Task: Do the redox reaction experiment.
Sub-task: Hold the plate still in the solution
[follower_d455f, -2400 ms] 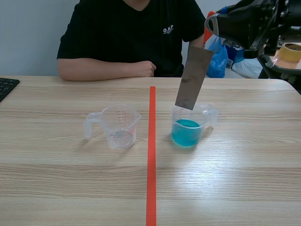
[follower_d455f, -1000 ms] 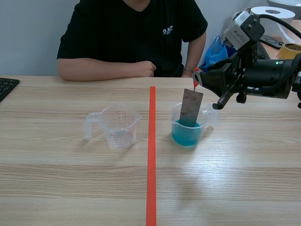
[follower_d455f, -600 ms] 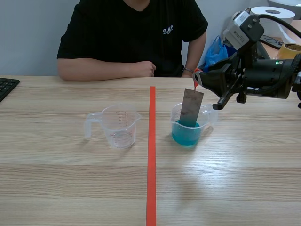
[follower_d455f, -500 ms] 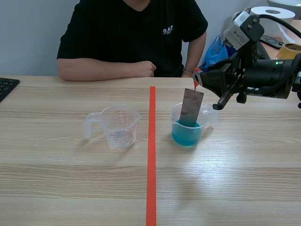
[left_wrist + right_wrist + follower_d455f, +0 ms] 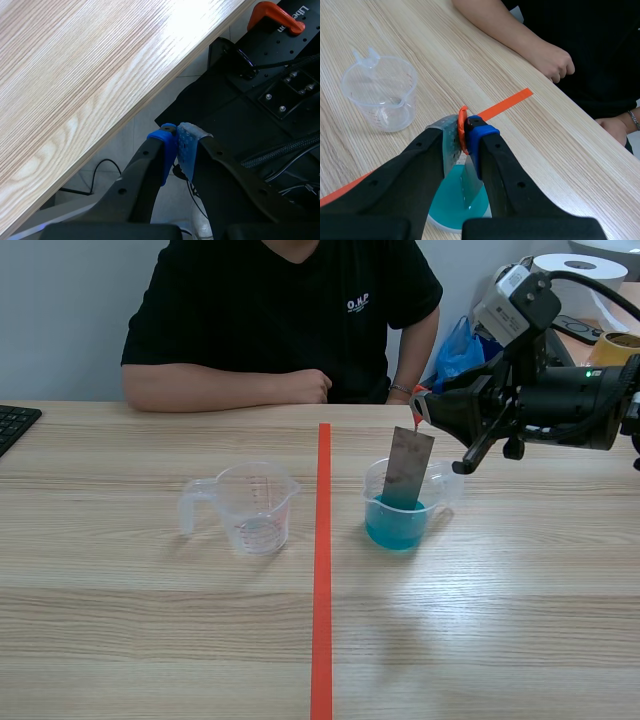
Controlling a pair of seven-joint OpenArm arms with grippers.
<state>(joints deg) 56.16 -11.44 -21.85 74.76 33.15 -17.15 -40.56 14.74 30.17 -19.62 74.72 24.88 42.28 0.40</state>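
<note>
Dipping strip (image 5: 408, 465) in cup (image 5: 383, 525), R gripper (image 5: 465, 132) pinching its top; L gripper (image 5: 176, 145) pressed together. Next, prob.: lift straight, cup steady.

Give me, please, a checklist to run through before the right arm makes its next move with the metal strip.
1. Grip: right end effector shut on the metal strip, at its top end: ok.
2. Strip's lower end dipped in the blue liquid: ok.
3. Strip resting on the bottom of the cup: cannot tell.
4. Cup upright: ok.
5. The empty cup stands apart from it: ok.
6. The person's hand is away from both cups: ok.
</note>
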